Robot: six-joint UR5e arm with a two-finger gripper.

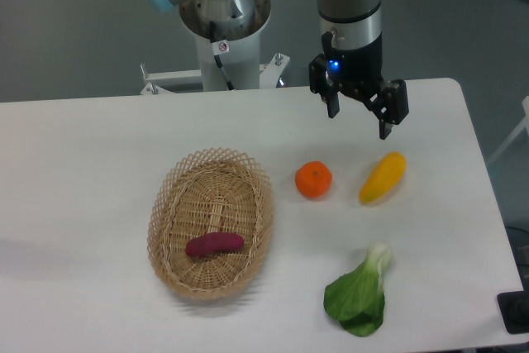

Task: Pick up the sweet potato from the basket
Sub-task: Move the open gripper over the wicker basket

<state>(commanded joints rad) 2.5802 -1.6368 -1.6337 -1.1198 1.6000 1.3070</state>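
Camera view: white table point(99, 146). On it, near left, oval wicker basket point(175, 204). Inside, toward the near end, lying flat and crosswise, sweet potato point(214, 244). Far right, above the table and well apart from the basket, gripper point(359, 118), fingers spread open, holding nothing. Probably light and stiff, with smooth skin, maybe a bit slippery. Best to grip across the thick middle, jaws on the two long sides, coming straight down to avoid the woven rim.
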